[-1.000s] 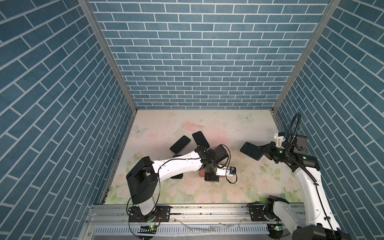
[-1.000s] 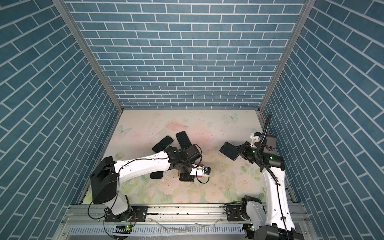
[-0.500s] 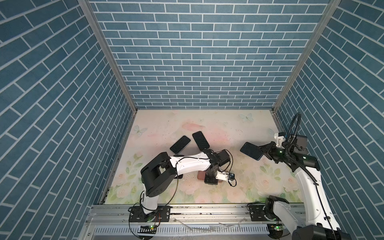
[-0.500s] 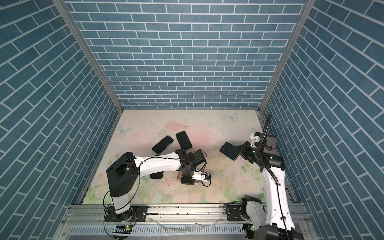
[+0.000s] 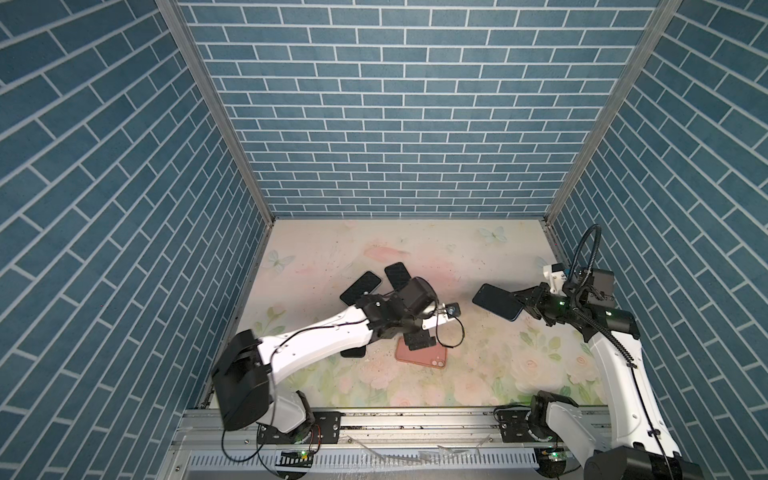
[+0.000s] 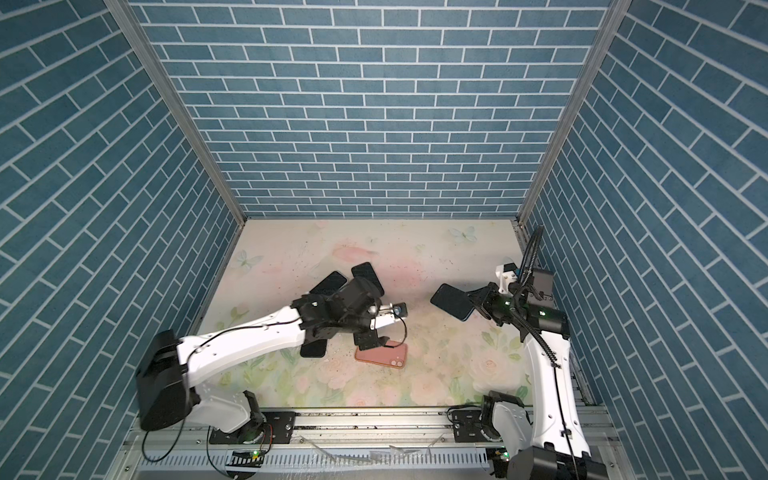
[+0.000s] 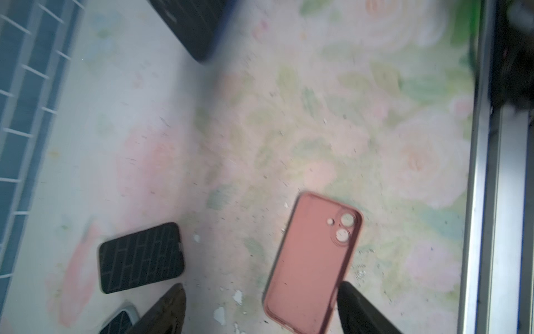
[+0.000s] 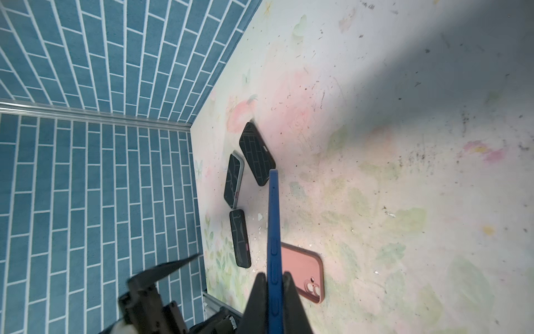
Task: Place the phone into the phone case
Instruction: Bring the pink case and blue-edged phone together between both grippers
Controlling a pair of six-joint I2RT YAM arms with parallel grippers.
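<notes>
Phones x4, pink case x1

Matt case, glossy black phone — scuffed mat

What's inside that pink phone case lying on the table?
Nothing: the pink case lies hollow side up, empty, table showing through its camera holes. In a top view the left gripper covers one end.

Pink silicone phone case lies flat, front centre, camera cutouts showing. Dark blue-edged smartphone is raised off the surface at right, tilted.
</notes>
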